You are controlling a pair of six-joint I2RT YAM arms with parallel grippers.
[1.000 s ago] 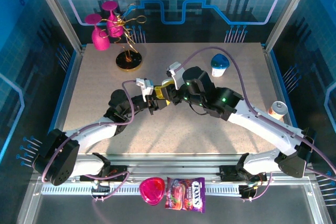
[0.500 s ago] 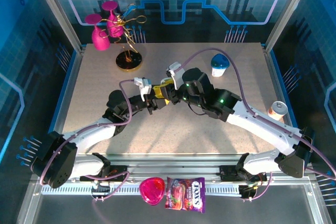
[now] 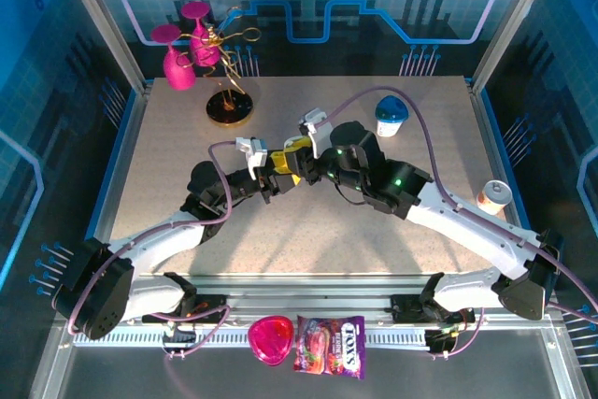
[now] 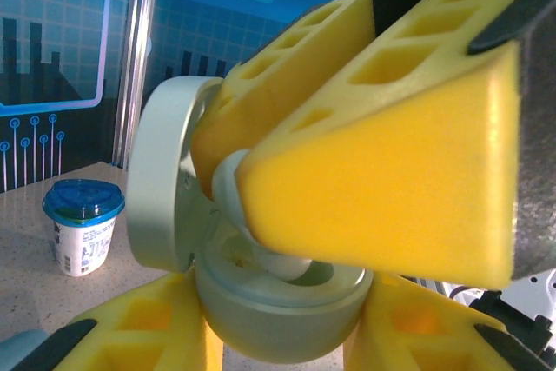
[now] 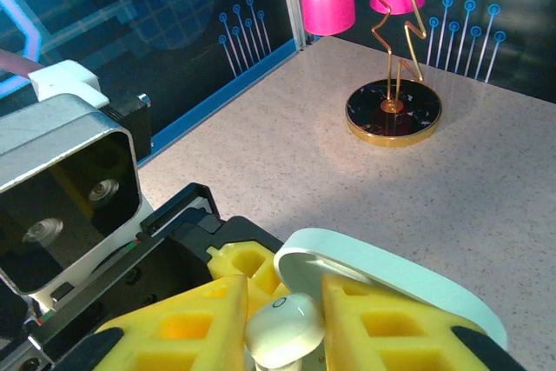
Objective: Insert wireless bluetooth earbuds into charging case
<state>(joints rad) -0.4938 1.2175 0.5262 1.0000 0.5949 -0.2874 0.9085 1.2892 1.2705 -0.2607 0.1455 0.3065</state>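
Yellow left jaws grip the open charging case (image 4: 280, 312) mid-table; right jaws pinch 1 earbud (image 5: 282, 329) at its rim.

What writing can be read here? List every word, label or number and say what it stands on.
"FOX'S": on the purple candy bag by the near rail; its smaller print is too blurred to read.
Dark print on the white side of the blue-lidded cup: too small to read.
The case and the earbud: no letters show.
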